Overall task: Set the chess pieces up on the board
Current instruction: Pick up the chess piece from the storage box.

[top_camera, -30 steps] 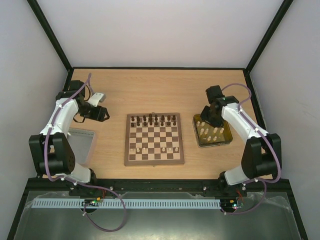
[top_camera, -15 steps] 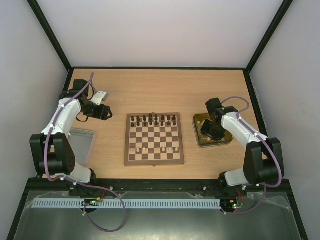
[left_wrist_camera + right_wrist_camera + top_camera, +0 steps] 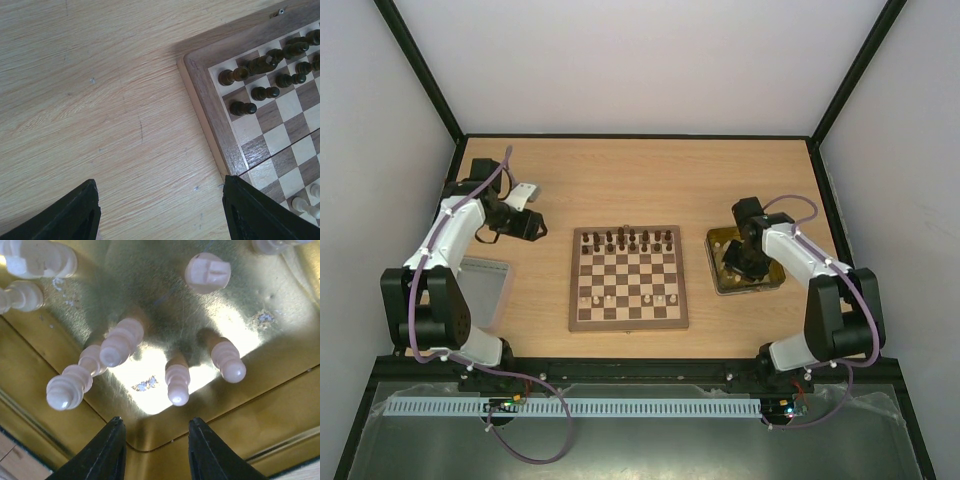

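**A:** Where are the chess pieces just now?

**B:** Split up. The board (image 3: 628, 312) lies in the middle of the worktop (image 3: 650, 180). Dark pieces (image 3: 626, 240) are ranked along its far side and a few cream pieces (image 3: 620, 298) stand on its near side. More cream ones stand in the yellow tray (image 3: 720, 283) towards the right edge.

**A:** And the grippers?

**B:** The right gripper (image 3: 157, 450) hangs low over the tray, fingers parted and empty, with a round-headed cream piece (image 3: 176, 382) just beyond the gap. The left gripper (image 3: 160, 220) is spread wide and holds nothing. It is over bare wood between the board and the left edge.

**A:** How would a piece handle?

**B:** Light, stiff, smooth-turned wood, I'd judge (and narrow-based, so a nudge could topple it into its neighbours). It is best pinched across the stem below the head, coming straight down.

**A:** Anything you can't make out?

**B:** From above, the right arm covers most of the tray, so I can't count what stands there. The right wrist view cuts off pieces at its top edge, and glare blurs the tray floor. The left wrist shows only one corner of the board.
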`<action>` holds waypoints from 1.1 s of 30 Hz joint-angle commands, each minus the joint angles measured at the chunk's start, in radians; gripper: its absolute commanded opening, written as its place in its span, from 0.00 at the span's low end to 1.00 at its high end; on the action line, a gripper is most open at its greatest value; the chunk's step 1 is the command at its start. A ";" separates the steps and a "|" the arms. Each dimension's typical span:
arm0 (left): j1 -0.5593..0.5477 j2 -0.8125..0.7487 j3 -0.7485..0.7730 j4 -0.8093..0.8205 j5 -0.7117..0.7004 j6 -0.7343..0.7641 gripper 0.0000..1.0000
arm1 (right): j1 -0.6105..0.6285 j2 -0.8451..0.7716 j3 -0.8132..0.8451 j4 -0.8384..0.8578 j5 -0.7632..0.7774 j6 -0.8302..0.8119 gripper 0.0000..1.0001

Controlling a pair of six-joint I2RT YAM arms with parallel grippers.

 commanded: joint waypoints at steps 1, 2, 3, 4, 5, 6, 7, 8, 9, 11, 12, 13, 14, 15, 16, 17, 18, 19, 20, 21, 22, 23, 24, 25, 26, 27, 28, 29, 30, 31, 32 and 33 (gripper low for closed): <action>-0.008 0.000 0.017 -0.013 -0.018 -0.004 0.69 | -0.023 0.028 -0.006 0.021 0.030 -0.008 0.33; -0.008 -0.001 0.014 -0.013 -0.019 -0.003 0.69 | -0.029 0.032 -0.007 0.025 0.029 -0.010 0.33; -0.009 -0.002 0.013 -0.012 -0.020 -0.003 0.69 | -0.035 0.039 -0.008 0.029 0.028 -0.010 0.33; -0.009 -0.002 0.011 -0.012 -0.023 -0.002 0.69 | -0.041 0.043 -0.008 0.035 0.025 -0.012 0.33; -0.009 -0.002 0.010 -0.011 -0.025 -0.001 0.69 | -0.047 0.049 -0.007 0.041 0.023 -0.014 0.33; -0.009 -0.001 0.008 -0.010 -0.025 -0.001 0.69 | -0.051 0.055 -0.006 0.044 0.023 -0.016 0.33; -0.009 -0.001 0.007 -0.010 -0.027 -0.002 0.69 | -0.053 0.061 -0.003 0.046 0.023 -0.018 0.33; -0.009 -0.002 0.007 -0.010 -0.028 -0.003 0.69 | -0.056 0.067 -0.001 0.047 0.023 -0.020 0.33; -0.009 -0.002 0.008 -0.010 -0.029 -0.003 0.69 | -0.059 0.072 -0.001 0.051 0.023 -0.021 0.33; -0.009 -0.004 0.007 -0.010 -0.031 -0.003 0.69 | -0.062 0.079 -0.001 0.057 0.022 -0.024 0.33; -0.009 -0.005 0.006 -0.010 -0.033 -0.003 0.69 | -0.063 0.084 -0.003 0.059 0.023 -0.025 0.32; -0.009 -0.006 0.005 -0.009 -0.034 -0.003 0.69 | -0.064 0.087 -0.004 0.064 0.023 -0.026 0.31; -0.009 -0.007 0.002 -0.006 -0.035 -0.003 0.69 | -0.066 0.090 -0.005 0.068 0.023 -0.027 0.30; -0.009 -0.007 0.000 -0.007 -0.036 -0.002 0.69 | -0.068 0.094 -0.008 0.071 0.021 -0.028 0.29; -0.010 -0.009 -0.002 -0.007 -0.036 -0.001 0.69 | -0.069 0.099 -0.008 0.074 0.020 -0.029 0.28; -0.010 -0.009 -0.004 -0.006 -0.036 -0.001 0.69 | -0.072 0.102 -0.009 0.078 0.019 -0.029 0.26; -0.010 -0.010 -0.005 -0.008 -0.037 -0.001 0.69 | -0.071 0.104 -0.009 0.080 0.016 -0.029 0.25; -0.010 -0.010 -0.006 -0.008 -0.037 -0.001 0.69 | -0.072 0.106 -0.008 0.083 0.016 -0.028 0.23; -0.010 -0.010 -0.007 -0.009 -0.038 -0.001 0.69 | -0.073 0.108 -0.008 0.085 0.018 -0.029 0.22; -0.011 -0.012 -0.007 -0.009 -0.039 0.000 0.69 | -0.073 0.109 -0.008 0.084 0.019 -0.030 0.20; -0.012 -0.013 -0.007 -0.008 -0.039 0.000 0.69 | -0.073 0.111 -0.007 0.086 0.021 -0.029 0.20; -0.012 -0.013 -0.007 -0.008 -0.040 0.000 0.69 | -0.073 0.112 -0.010 0.086 0.021 -0.030 0.20; -0.013 -0.013 -0.007 -0.009 -0.039 0.001 0.69 | -0.073 0.112 -0.012 0.087 0.021 -0.030 0.20; -0.013 -0.012 -0.008 -0.009 -0.040 0.002 0.69 | -0.073 0.110 -0.015 0.088 0.020 -0.030 0.20; -0.013 -0.012 -0.008 -0.009 -0.040 0.002 0.69 | -0.074 0.109 -0.017 0.091 0.020 -0.030 0.19; -0.015 -0.014 -0.008 -0.007 -0.039 0.003 0.69 | -0.074 0.110 -0.021 0.092 0.020 -0.030 0.19; -0.015 -0.015 -0.009 -0.007 -0.039 0.002 0.69 | -0.074 0.109 -0.023 0.092 0.020 -0.030 0.17; -0.016 -0.016 -0.011 -0.006 -0.039 0.002 0.69 | -0.074 0.107 -0.027 0.092 0.019 -0.030 0.15; -0.016 -0.016 -0.013 -0.006 -0.039 0.000 0.69 | -0.074 0.104 -0.029 0.092 0.018 -0.030 0.13; -0.018 -0.016 -0.013 -0.004 -0.039 0.001 0.69 | -0.074 0.101 -0.029 0.090 0.018 -0.030 0.11; -0.019 -0.017 -0.014 -0.005 -0.038 0.000 0.69 | -0.074 0.096 -0.028 0.087 0.018 -0.030 0.09; -0.019 -0.018 -0.016 -0.003 -0.038 0.000 0.69 | -0.075 0.091 -0.026 0.081 0.019 -0.030 0.07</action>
